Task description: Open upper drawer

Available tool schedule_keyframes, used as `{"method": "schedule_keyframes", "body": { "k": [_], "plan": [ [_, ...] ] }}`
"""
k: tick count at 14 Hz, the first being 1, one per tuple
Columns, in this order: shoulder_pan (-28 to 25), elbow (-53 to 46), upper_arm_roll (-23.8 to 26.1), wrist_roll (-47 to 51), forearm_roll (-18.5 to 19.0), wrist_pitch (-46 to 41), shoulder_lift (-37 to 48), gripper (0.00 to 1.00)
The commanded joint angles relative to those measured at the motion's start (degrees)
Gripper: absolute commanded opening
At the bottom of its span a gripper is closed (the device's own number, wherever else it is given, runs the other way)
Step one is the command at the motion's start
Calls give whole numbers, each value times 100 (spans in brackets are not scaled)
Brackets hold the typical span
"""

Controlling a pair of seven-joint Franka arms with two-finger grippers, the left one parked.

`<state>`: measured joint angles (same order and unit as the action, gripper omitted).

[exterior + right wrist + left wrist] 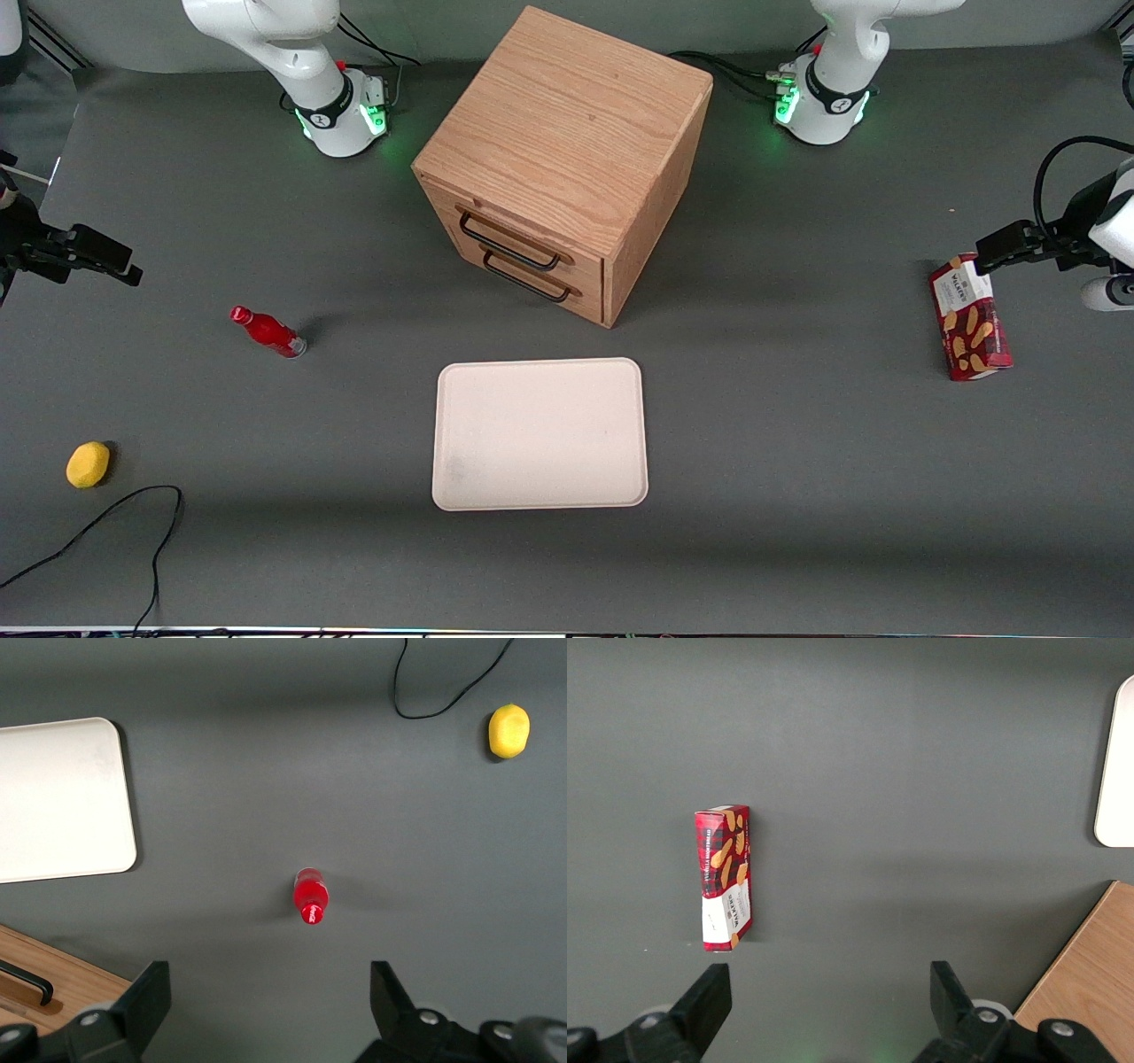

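Cabinet: a boxy oak cabinet (567, 124) stands in the upper middle of the front frame, turned so one corner faces the camera.
Upper drawer: the upper drawer (512, 229) sits just under the cabinet's top and looks shut, its face level with the cabinet's front.
Handle: its black bar handle (508, 244) runs along the drawer face; nothing touches it.
Lower drawer: the lower drawer (542, 285) is directly beneath, also shut, with a matching handle.
Gripper: the gripper (266, 1010) hangs above the table toward the working arm's end, well apart from the cabinet. Its two black fingers (146, 1001) are spread wide with nothing between them.
Bottle: a small red bottle (267, 331) stands on the table below the gripper, between it and the cabinet, seen cap-on from the wrist camera.
Tray: a pale tray (539, 434) lies flat in the middle of the front frame, in front of the drawers and nearer the camera.
Lemon: a lemon (88, 464) rests low in the front frame at the working arm's end, near a black cable (133, 514).
Box: a red biscuit box (970, 317) lies toward the parked arm's end.
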<state>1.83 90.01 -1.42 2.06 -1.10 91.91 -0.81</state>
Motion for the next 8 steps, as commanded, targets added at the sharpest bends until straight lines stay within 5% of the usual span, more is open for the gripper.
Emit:
{"method": "schedule_keyframes", "body": {
  "k": [1, 8],
  "plan": [
    [-25, -10, 1, 110, -48, -59, 55, 100],
    [-34, -27, 19, 119, -65, -24, 20, 100]
  ]
}}
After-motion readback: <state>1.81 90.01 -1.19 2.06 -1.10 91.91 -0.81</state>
